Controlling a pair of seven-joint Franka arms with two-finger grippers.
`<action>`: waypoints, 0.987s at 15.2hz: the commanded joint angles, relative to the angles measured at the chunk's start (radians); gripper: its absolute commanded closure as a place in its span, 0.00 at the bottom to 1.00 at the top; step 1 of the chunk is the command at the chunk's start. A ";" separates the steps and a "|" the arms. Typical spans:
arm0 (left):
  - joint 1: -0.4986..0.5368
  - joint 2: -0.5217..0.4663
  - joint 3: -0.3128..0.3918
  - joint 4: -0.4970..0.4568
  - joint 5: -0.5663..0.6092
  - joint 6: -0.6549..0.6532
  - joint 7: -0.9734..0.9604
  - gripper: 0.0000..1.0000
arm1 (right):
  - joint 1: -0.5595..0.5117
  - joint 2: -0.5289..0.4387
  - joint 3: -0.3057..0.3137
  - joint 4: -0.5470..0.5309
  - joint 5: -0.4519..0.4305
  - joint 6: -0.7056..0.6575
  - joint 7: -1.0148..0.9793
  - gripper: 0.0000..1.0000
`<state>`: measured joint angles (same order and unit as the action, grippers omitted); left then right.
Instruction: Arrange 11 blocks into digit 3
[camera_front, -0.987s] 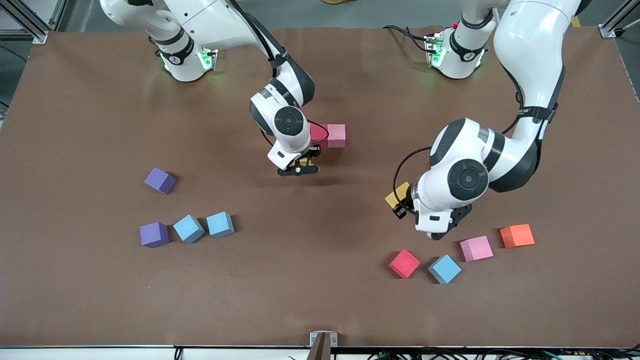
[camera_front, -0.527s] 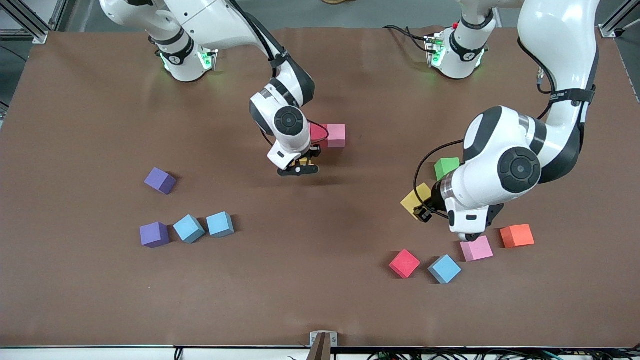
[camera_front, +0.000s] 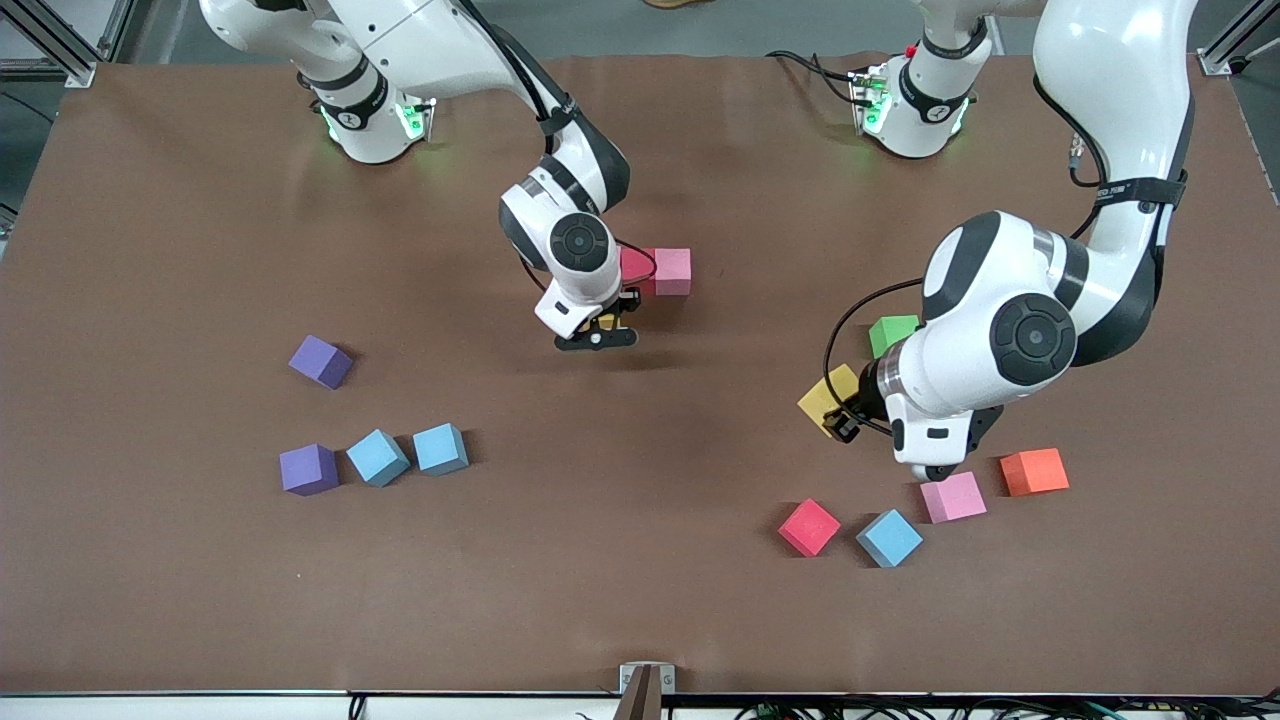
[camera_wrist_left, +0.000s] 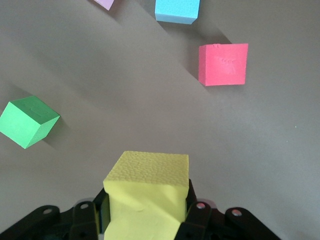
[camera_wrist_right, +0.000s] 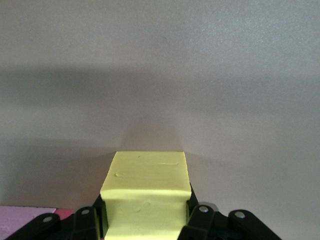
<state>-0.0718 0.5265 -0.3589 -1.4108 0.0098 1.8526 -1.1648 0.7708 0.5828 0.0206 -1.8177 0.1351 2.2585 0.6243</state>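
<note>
- The left tool (camera_wrist_left: 145, 220) grips a yellow block (camera_wrist_left: 147, 192), held over the desk (camera_front: 700, 600) beside the green block (camera_front: 893, 333).
- The right tool (camera_wrist_right: 145, 220) clamps another yellow block (camera_wrist_right: 146, 192), low at mid-desk, beside the touching red block (camera_front: 634, 266) and pink block (camera_front: 673, 271).
- Loose blocks lie toward the desk's front edge at both ends.

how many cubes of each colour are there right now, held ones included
yellow: 2
red: 2
pink: 2
light blue: 3
purple: 2
green: 1
orange: 1
total: 13
</note>
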 joint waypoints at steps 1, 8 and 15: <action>0.004 -0.019 -0.002 -0.002 -0.013 -0.016 0.014 1.00 | 0.012 -0.020 -0.005 -0.037 -0.015 -0.008 0.014 0.66; -0.003 -0.019 -0.005 0.000 -0.016 -0.015 0.011 1.00 | 0.012 -0.018 -0.005 -0.029 -0.015 -0.004 0.020 0.66; 0.004 -0.034 -0.018 0.000 -0.016 -0.018 0.011 1.00 | 0.012 -0.026 -0.031 0.023 -0.017 -0.037 0.014 0.17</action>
<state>-0.0771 0.5232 -0.3750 -1.4079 0.0097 1.8526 -1.1648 0.7711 0.5797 0.0073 -1.8025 0.1339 2.2475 0.6244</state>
